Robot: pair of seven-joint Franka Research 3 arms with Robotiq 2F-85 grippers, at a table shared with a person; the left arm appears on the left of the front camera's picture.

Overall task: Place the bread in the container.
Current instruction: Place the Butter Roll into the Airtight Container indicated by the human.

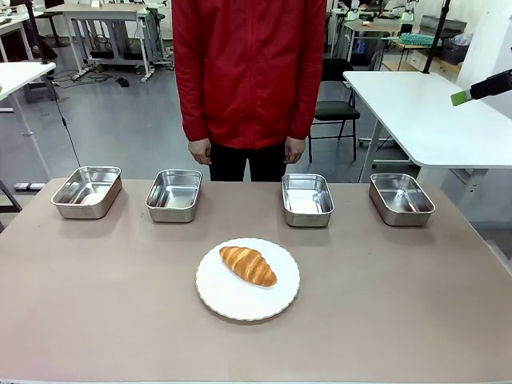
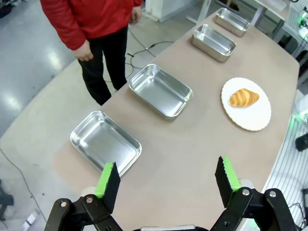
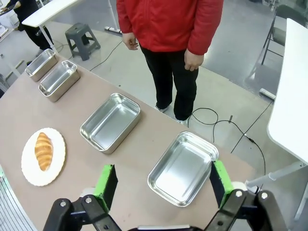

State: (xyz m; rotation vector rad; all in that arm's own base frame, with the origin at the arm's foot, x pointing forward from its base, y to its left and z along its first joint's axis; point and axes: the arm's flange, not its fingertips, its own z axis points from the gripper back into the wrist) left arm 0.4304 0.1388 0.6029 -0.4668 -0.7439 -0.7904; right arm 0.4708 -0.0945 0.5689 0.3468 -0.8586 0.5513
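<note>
The bread, a golden-brown ridged croissant (image 1: 249,266), lies well ahead of both claws, off to the right of the left gripper (image 2: 166,180) and off to the left of the right gripper (image 3: 162,180) in their wrist views. The brown table (image 1: 96,304) spreads below both. A person in a red jacket (image 1: 248,72) stands beyond it. Four shiny stainless-steel rectangular pans (image 1: 170,214) run in a row away from each claw, the nearest just ahead. The bread rests on a round white plate (image 1: 240,304). Both grippers gape wide, holding nothing.

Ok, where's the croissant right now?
In the front view, the croissant lies on the round white plate at mid-table, on the robot's side of the gap between the second steel pan from the left and the third steel pan.
</note>
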